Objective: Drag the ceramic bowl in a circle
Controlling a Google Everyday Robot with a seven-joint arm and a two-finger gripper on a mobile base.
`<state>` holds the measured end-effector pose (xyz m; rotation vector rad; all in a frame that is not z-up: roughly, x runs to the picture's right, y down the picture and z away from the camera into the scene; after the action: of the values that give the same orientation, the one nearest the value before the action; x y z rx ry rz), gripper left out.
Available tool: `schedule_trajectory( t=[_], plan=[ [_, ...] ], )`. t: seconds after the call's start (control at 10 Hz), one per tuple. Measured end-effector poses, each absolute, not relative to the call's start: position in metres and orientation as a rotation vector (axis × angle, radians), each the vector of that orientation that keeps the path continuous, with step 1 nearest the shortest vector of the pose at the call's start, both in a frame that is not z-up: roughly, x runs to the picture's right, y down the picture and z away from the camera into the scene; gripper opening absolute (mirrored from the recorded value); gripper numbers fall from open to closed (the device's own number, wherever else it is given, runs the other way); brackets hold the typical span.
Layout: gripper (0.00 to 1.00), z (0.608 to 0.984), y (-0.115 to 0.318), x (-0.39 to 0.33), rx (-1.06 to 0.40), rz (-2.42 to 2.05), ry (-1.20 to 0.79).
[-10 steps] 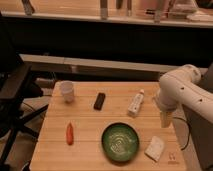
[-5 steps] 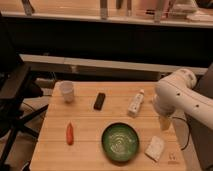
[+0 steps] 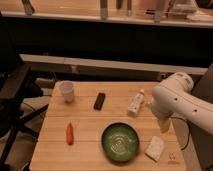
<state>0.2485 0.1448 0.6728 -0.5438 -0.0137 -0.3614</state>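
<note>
- Near the front edge of the light slatted wooden table, a little right of its middle, sits the round, shallow, glossy dark-green ceramic bowl. It stands upright, pale concentric swirl marks show inside it, and it is the widest item on the tabletop.
- Nothing touches the bowl, and bare wood shows all around its rim.
- Just beside the bowl on its right, close to the table's front right corner, lies a flat, pale whitish block, turned at a slight angle.
- Left of the bowl and well apart from it lies a small orange-red, carrot-shaped object, its long axis running front to back.
- Behind the bowl, about mid-table, lies a small black rectangular bar.
- To the right of that bar lies a white tube-like bottle, tilted, with its narrow end pointing toward the far edge.
- At the far left corner stands a small white cup, upright and far from the bowl.
- The robot's bulky white arm reaches in from the right over the table's right side.
- The yellowish gripper hangs from the arm, pointing down, by the right edge of the table. It is to the right of the bowl and behind the whitish block, and apart from both.
- The gripper holds nothing that can be seen, and how far it is open cannot be told.
- Beyond the table's left side stands a dark office chair.
</note>
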Motion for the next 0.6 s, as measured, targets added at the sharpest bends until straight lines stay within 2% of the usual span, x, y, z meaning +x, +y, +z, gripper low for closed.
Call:
schedule_trajectory(
  t=[0.6],
  plan=[
    [0.80,0.673,0.153,0.227,-0.547,-0.530,-0.057]
  ],
)
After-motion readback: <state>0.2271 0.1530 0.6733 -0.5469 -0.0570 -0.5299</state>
